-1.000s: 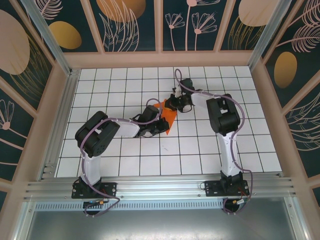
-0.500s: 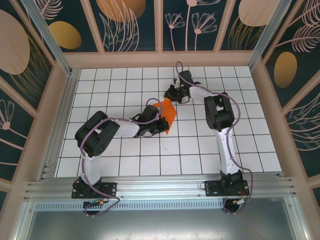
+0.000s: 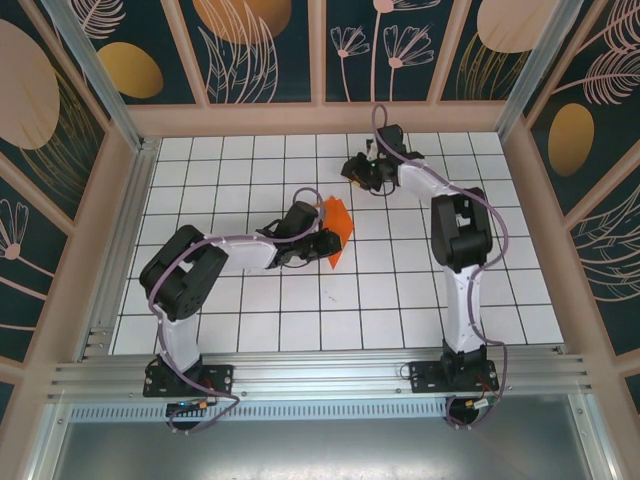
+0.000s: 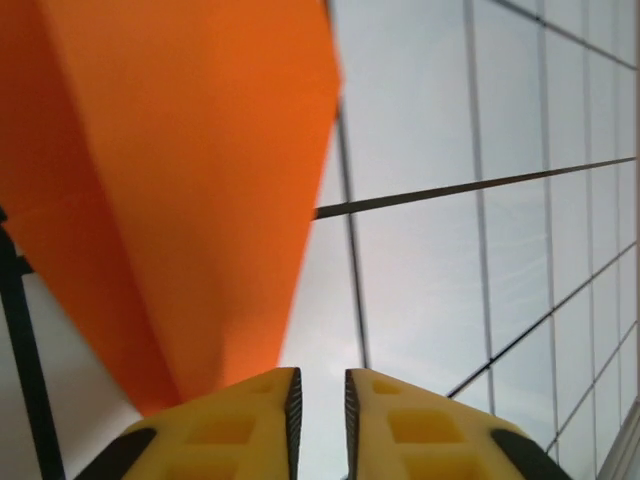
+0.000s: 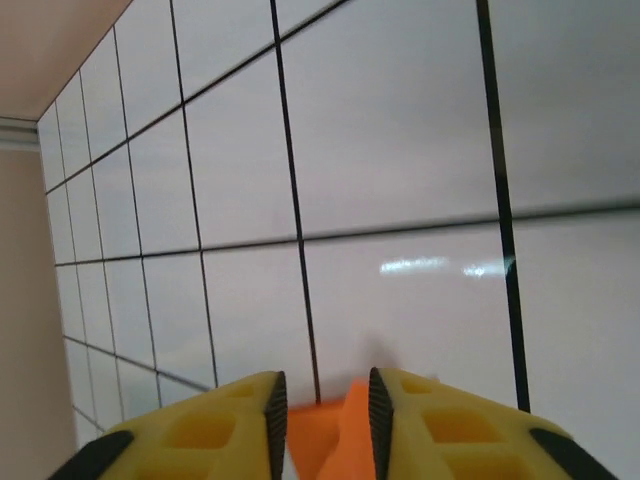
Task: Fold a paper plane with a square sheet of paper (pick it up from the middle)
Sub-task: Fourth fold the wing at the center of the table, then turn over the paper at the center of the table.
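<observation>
**Left gripper** (image 4: 320,388): the two yellow fingers stand slightly apart, leaving a narrow slot. Bare table (image 4: 450,290) shows through the slot, and nothing is clamped. The square sheet of paper (image 4: 190,180) sits just beside the finger on the left of the wrist view. Its narrow end comes down to that finger's tip. Whether the two touch cannot be told.

**Condition of the sheet:** bright orange and plain, folded into a smaller shape that tapers to a point. One straight crease runs lengthwise and separates a darker panel from a lighter one. In the top view the sheet is near the middle of the table, just to the right of the left wrist. Whether it lies fully flat cannot be told.

**Right gripper** (image 5: 320,392): the fingers are apart, with a wider gap than on the left. A patch of orange shows at the bottom of this gap; contact with either finger cannot be told. In the top view this gripper hangs toward the back of the table, apart from the sheet.

**Surroundings:** the table is white tile with black grid lines. The enclosure walls (image 3: 260,50) are dark panels with leaf and flower motifs in pale frames.
</observation>
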